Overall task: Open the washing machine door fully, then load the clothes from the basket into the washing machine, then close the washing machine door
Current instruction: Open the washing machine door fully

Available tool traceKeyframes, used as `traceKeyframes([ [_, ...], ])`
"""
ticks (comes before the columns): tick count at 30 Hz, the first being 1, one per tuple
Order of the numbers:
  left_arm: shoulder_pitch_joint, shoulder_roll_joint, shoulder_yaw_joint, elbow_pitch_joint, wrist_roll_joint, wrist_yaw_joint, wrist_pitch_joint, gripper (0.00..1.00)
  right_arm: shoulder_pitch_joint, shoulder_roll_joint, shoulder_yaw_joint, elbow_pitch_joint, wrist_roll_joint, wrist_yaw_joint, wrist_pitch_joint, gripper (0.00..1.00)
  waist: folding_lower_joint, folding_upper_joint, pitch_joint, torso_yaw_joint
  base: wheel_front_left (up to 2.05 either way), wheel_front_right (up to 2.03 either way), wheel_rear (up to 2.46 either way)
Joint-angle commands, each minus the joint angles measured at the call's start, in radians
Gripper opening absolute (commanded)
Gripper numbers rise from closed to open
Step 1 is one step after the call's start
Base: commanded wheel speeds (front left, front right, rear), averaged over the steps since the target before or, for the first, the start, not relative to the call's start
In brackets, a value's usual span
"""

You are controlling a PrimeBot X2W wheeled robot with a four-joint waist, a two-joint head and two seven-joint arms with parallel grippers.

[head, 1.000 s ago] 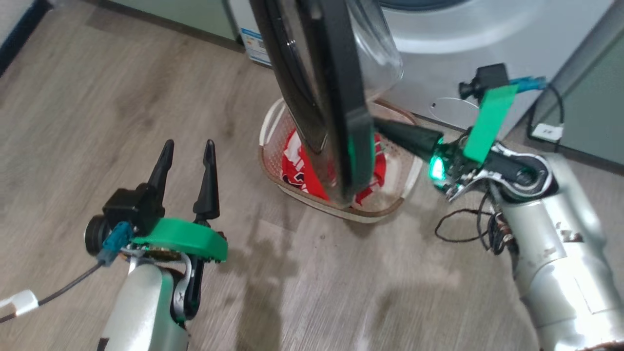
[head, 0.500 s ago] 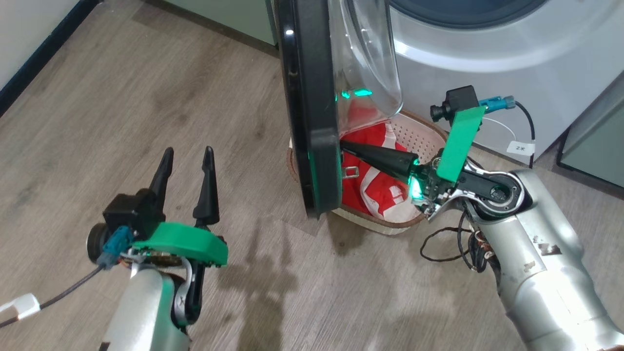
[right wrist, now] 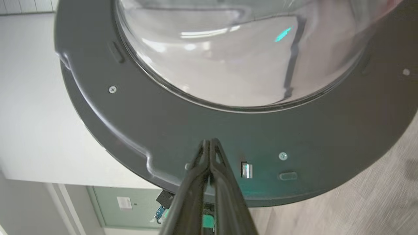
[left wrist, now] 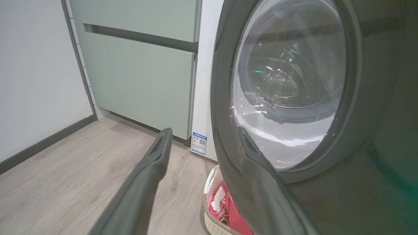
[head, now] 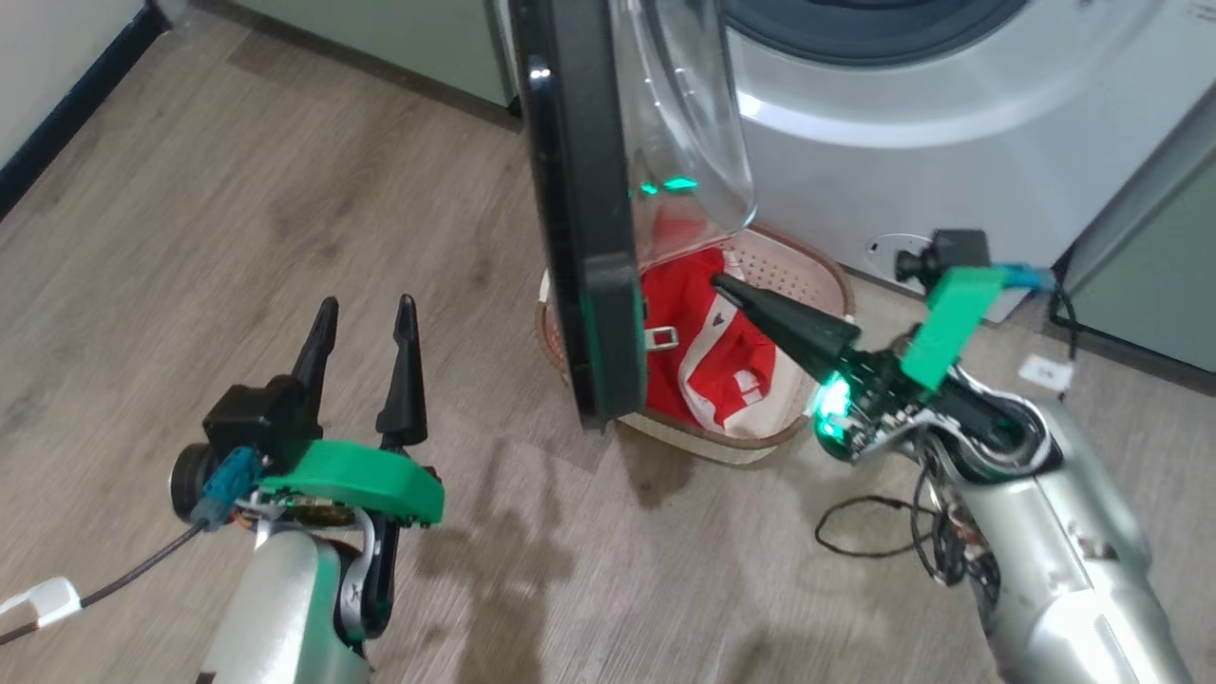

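Observation:
The washing machine door [head: 579, 237] stands edge-on, swung out over the cream basket [head: 822, 275], its glass bowl [head: 684, 123] facing the white washing machine [head: 902, 123]. Red clothes [head: 722, 351] with white trim lie in the basket. My right gripper [head: 717, 280] is shut and empty above the clothes, pointing at the door's inner rim [right wrist: 294, 137] across a short gap; its tips [right wrist: 209, 142] sit near the metal latch [right wrist: 246, 169]. My left gripper [head: 366, 313] hangs open over the floor at lower left; its wrist view looks at the door's outer face [left wrist: 287, 81], basket [left wrist: 212, 182] below.
Pale green cabinets [left wrist: 140, 81] stand left of the washer, and another [head: 1140, 266] is at its right. A blue energy sticker [left wrist: 199, 143] marks the washer's lower corner. Loose cables [head: 883, 532] hang by my right forearm. Open wood floor [head: 237, 190] spreads to the left.
The door swung further open off the basket. My shut right gripper then drew back from the door's inner rim to the right. The head camera shifted; the left arm stayed put.

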Motion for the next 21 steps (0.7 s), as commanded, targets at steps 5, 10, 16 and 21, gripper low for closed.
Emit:
traceKeyframes([
  [5,0.002,0.015,0.038,-0.023,0.004,0.001,-0.010,1.00,0.153,0.007,-0.074,-0.165,0.024,0.001,-0.108,1.00,0.0001,-0.0001,-0.027,-0.040,0.00,0.00,0.00],
  [10,0.013,0.016,0.045,-0.017,0.014,-0.004,-0.010,1.00,0.276,0.009,-0.120,-0.250,0.026,0.001,-0.176,1.00,0.0001,-0.0001,-0.046,-0.068,0.00,0.00,0.00],
  [16,0.024,0.018,0.048,-0.013,0.021,-0.007,-0.010,1.00,0.394,0.013,-0.149,-0.346,0.016,0.001,-0.249,1.00,0.0001,-0.0001,-0.058,-0.084,0.00,0.00,0.00],
  [21,0.031,0.020,0.051,-0.010,0.026,-0.008,-0.010,1.00,0.482,0.016,-0.156,-0.418,-0.016,0.001,-0.331,1.00,0.0001,-0.0001,-0.064,-0.093,0.00,0.00,0.00],
])
